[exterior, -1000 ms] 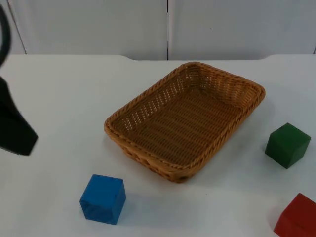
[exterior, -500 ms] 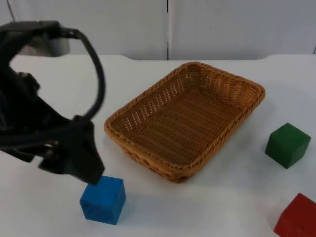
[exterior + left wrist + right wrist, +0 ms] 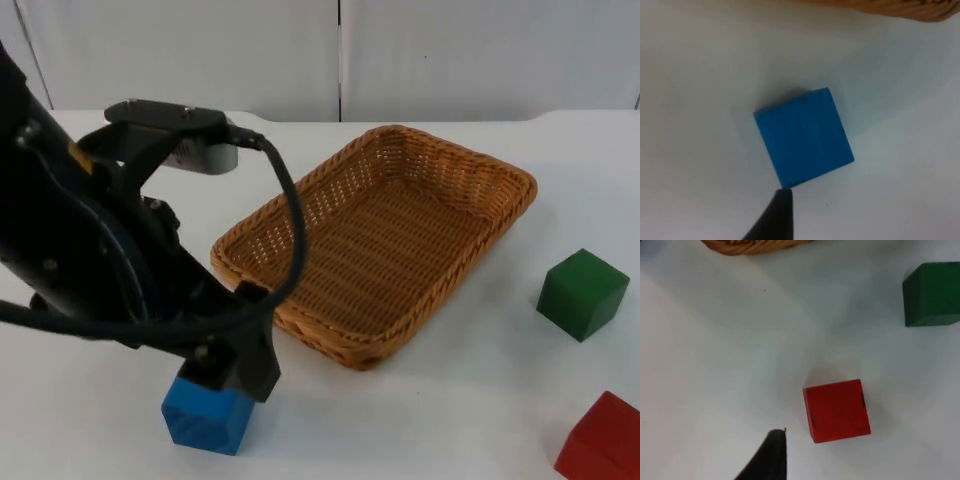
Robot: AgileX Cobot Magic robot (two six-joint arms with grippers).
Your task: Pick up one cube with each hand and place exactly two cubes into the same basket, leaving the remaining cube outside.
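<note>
Top view: left gripper (image 3: 232,375) over blue cube (image 3: 207,418), jaw state unclear; no writing visible.

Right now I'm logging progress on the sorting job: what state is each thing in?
basket: upright on the table, nothing in it.
blue cube: on the table outside the basket, not gripped.
green cube: on the table, untouched.
red cube: on the table, untouched.
left gripper: low over the blue cube.
right gripper: above the table beside the red cube.
</note>
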